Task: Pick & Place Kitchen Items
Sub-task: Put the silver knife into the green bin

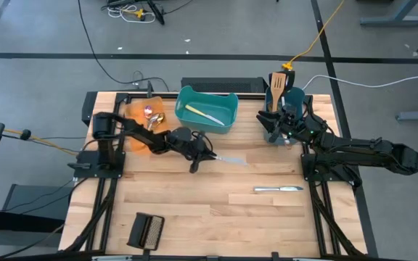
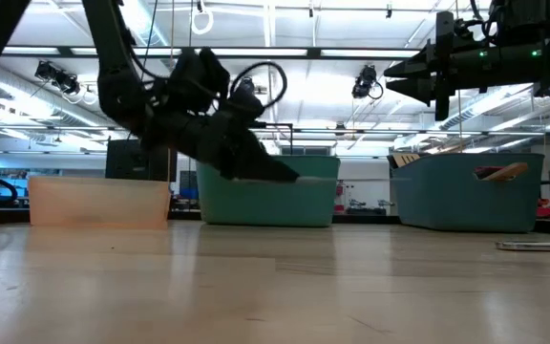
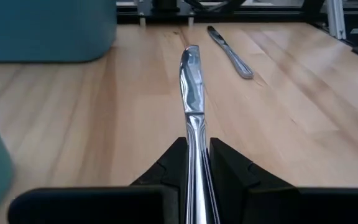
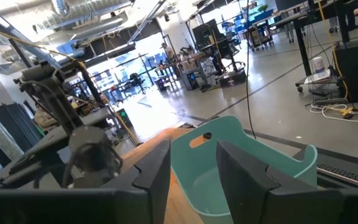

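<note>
1. Clearly the main risk is the knife slipping or swinging: the left claw pinches only its thin, smooth handle, so the blade juts far ahead and could catch the teal bin.
2. That knife is clamped between the left claw's fingers, lifted off the surface, near the bin's front.
3. A second knife lies flat to the right.
4. The right claw hangs open above the right-hand tub, holding nothing.
</note>
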Robot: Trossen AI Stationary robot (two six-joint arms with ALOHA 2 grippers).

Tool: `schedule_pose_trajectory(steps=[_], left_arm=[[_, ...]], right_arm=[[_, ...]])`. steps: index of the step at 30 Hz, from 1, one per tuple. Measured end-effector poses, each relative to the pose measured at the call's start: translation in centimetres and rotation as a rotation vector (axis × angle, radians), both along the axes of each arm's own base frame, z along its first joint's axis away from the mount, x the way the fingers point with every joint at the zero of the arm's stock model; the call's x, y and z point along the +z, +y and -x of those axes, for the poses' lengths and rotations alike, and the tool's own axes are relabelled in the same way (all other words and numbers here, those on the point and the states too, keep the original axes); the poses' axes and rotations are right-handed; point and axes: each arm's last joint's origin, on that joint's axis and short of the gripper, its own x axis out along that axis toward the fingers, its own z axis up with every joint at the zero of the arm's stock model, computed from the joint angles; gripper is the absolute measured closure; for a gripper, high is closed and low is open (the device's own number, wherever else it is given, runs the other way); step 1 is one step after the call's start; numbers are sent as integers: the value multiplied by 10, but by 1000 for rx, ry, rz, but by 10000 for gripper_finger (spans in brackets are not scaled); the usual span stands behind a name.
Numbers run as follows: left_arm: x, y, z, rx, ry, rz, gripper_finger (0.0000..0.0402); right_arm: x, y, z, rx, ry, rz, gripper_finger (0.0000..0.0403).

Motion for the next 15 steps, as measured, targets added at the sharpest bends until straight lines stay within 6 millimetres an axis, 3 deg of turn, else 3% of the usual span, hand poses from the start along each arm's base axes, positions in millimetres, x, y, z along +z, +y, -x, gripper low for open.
schedule_pose_trajectory(steps=[15], left_arm=[[65,8,25,84,11,-138,346]], right_arm=[[-1,0,0,0,5,-4,262]])
